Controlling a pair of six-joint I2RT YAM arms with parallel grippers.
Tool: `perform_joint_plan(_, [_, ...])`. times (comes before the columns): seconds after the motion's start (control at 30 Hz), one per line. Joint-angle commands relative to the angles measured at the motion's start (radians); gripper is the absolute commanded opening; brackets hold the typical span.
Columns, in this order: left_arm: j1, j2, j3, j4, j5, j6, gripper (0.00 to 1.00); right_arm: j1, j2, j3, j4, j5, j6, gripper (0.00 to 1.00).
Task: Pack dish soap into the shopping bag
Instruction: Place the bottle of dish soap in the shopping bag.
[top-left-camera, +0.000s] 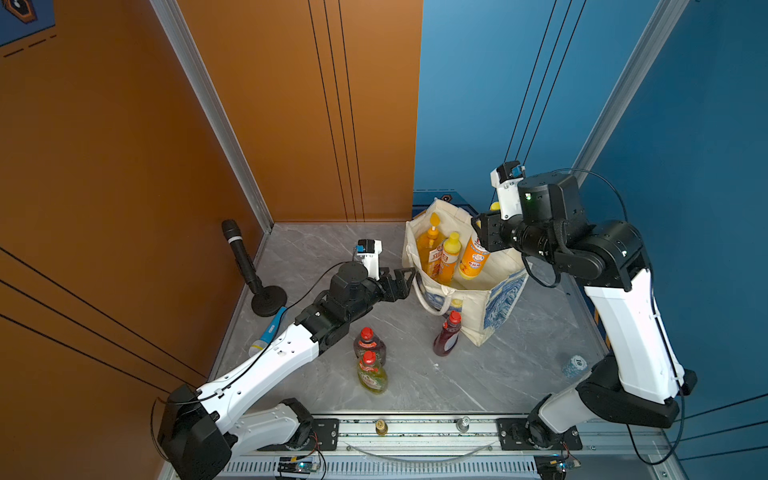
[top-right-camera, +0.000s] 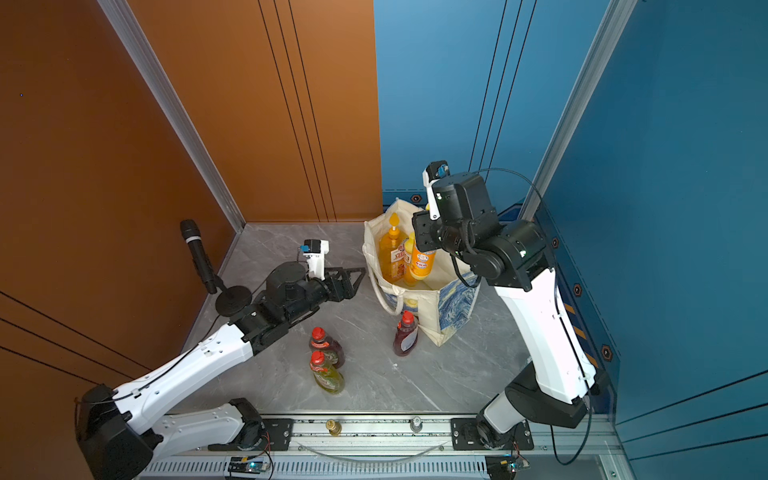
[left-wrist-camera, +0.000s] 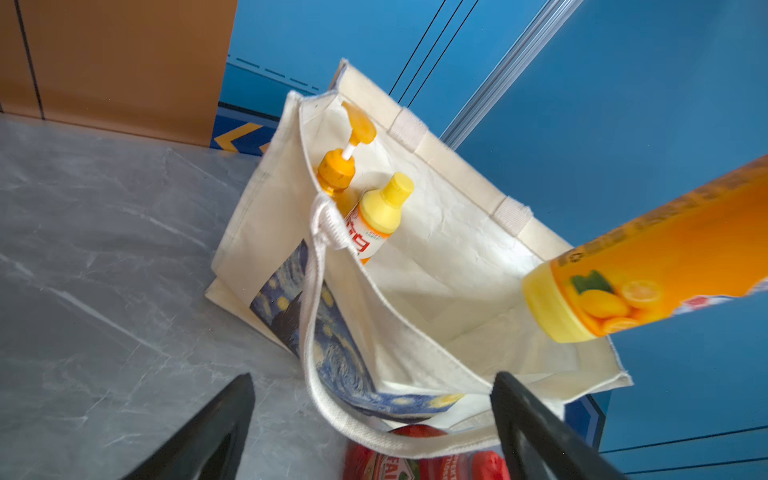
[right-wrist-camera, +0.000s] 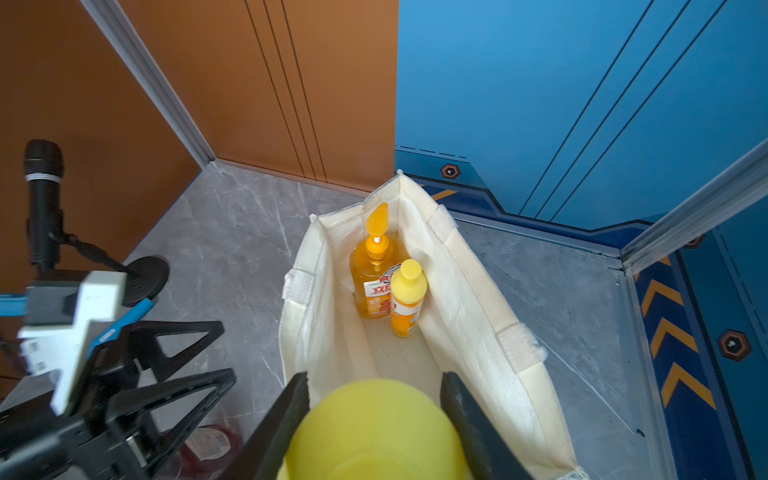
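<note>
Cream shopping bag (top-left-camera: 471, 311), blue-and-yellow swirl print

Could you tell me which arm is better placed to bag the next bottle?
Right. The right gripper holds an orange bottle over the shopping bag; the left gripper is open and empty beside it.

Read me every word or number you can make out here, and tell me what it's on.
"FAIRY": label of the yellow-green bottle.
"FAI", cut off: label of the dark red bottle.
"10": blue-and-white chip.
Pump bottle, yellow-capped bottle, held orange bottle: labels too blurred to read.
</note>
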Motion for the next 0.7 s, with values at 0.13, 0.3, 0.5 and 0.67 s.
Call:
perform_joint_plan(0.13, [-0.012, 0.094, 0.062, 0.019, 0.044, -0.03, 0.91, -0.015, 0.037, -0.075, 0.168, 0.017, -0.048, 0.16])
perform_joint_plan(0.3, [-0.021, 0.171, 0.113, 0.023, 0.103, -0.043, 0.84, -0.013, 0.032, -0.225, 0.306, -0.017, -0.063, 0.15])
perform_joint_plan(0.5, [-0.03, 0.205, 0.1, 0.063, 0.145, -0.072, 0.66, -0.008, 0.031, -0.358, 0.436, -0.016, -0.093, 0.14])
perform_joint_plan(0.67, [-0.035, 0.207, 0.063, 0.07, 0.153, -0.078, 0.46, -0.004, 0.024, -0.458, 0.527, 0.01, -0.111, 0.14])
